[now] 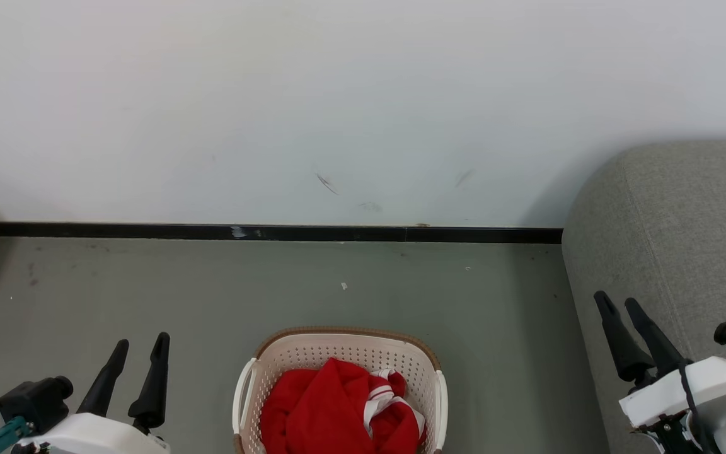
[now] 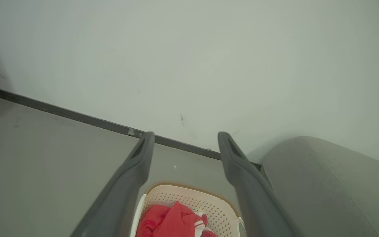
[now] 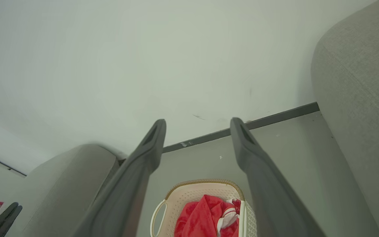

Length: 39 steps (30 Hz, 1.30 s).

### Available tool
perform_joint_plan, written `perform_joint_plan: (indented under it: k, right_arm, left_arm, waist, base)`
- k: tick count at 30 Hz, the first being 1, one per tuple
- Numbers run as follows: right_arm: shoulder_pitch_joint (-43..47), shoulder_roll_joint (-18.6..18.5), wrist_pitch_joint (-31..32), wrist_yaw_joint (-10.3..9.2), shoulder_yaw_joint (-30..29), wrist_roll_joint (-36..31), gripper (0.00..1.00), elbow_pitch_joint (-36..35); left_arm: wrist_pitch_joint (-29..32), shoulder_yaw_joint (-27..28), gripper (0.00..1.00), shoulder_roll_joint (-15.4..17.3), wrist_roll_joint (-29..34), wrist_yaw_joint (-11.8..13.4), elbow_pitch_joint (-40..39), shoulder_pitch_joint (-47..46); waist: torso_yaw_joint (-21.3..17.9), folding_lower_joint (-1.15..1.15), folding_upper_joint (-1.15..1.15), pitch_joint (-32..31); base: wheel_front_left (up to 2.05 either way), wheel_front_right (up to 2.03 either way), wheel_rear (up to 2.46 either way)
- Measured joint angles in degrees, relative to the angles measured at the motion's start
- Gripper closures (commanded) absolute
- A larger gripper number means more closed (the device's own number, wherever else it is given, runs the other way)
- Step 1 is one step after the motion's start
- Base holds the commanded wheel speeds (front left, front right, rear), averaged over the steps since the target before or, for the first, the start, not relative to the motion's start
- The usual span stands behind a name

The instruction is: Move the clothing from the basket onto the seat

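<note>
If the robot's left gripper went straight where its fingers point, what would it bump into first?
Probably the white wall, just above the black baseboard. The left gripper is open and aims over the basket, though depth is hard to judge.

A cream-white perforated plastic basket is seen to be smooth and faintly glossy, its brown rim given a woven look. Soft matt cloth is shown by the bright red crumpled garments. The large grey rounded sofa is covered in coarse matt fabric.
</note>
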Motion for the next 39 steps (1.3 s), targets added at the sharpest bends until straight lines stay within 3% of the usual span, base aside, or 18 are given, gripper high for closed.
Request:
perform_joint_plan:
  k: [27,39]
  right_arm:
    - [-2.57,-0.08,-5.38,0.03,2.48,-24.83,0.00,3.85]
    - [-3.16,1.10,-5.81,0.03,1.88,-25.65,0.00,5.05]
  left_arm:
    - [-5.41,-5.55,0.00,1.66,20.58,3.96,1.55,-1.02]
    - [-5.64,-4.86,0.00,1.05,20.97,3.96,2.19,-1.62]
  waist:
    - [-0.06,-0.05,0.00,0.17]
    - [-0.19,-0.05,0.00,0.11]
  base:
    - [0.00,0.00,0.00]
    - [0.00,0.00,0.00]
